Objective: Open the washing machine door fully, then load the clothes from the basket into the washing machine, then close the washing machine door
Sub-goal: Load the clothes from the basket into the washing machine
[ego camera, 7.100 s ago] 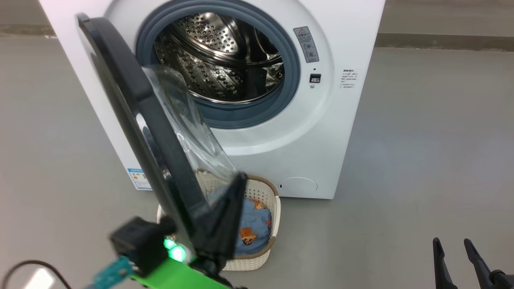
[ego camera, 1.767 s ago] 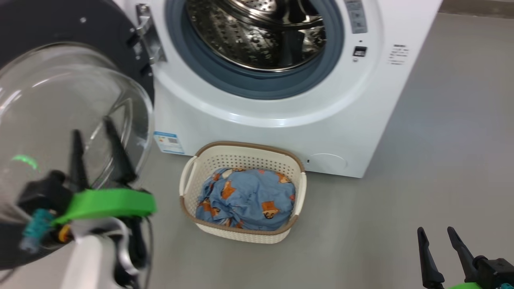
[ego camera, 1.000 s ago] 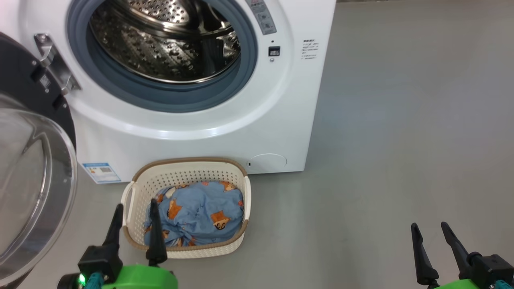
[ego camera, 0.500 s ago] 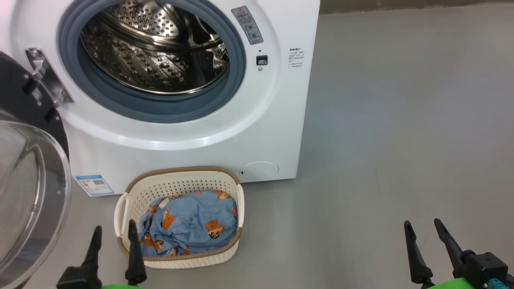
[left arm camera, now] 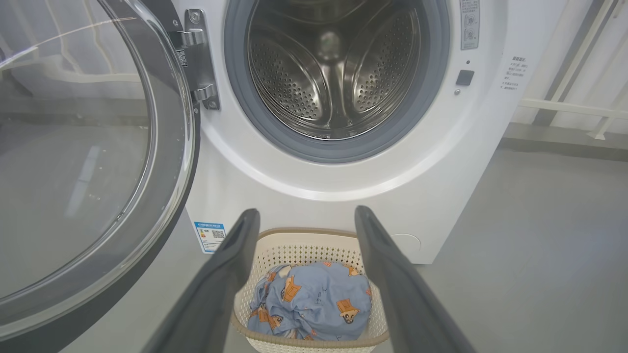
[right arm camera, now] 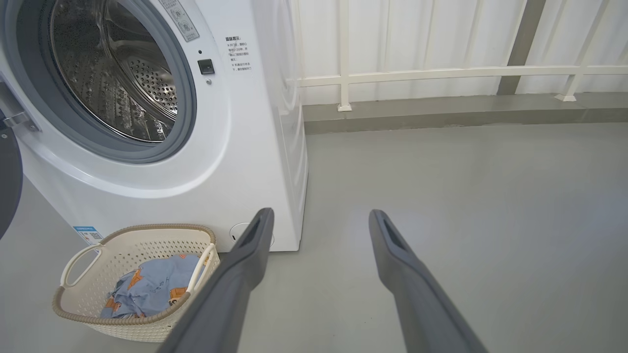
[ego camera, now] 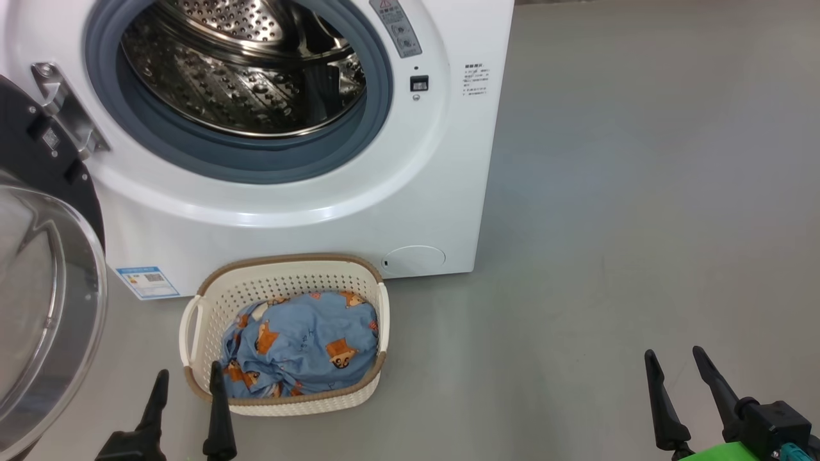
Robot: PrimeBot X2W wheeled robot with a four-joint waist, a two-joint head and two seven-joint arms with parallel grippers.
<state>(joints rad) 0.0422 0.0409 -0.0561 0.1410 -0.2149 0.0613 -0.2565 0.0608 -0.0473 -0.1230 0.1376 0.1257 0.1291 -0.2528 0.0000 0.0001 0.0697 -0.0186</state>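
The washing machine (ego camera: 320, 211) stands with its steel drum (ego camera: 237, 64) exposed. Its door (ego camera: 45, 307) is swung wide to the left, glass bowl facing me, also seen as the door (left arm camera: 88, 162) in the left wrist view. On the floor against the machine's front sits the cream basket (ego camera: 282, 285), with the blue printed clothes (ego camera: 301, 346) bundled inside. My left gripper (ego camera: 188, 379) is open and empty just before the basket's near left corner. My right gripper (ego camera: 676, 358) is open and empty over bare floor far to the right. The left wrist view looks down at the clothes (left arm camera: 309, 306).
Grey floor (ego camera: 628, 224) stretches to the right of the machine. A white railing (right arm camera: 441, 73) and a low kerb run behind it. A blue label sticker (ego camera: 147, 282) and a round white flap (ego camera: 415, 259) mark the machine's lower front.
The door went from half open to swung wide and my left gripper let go of it. The left gripper then dropped to the lower left by the basket. The head camera shifted throughout.
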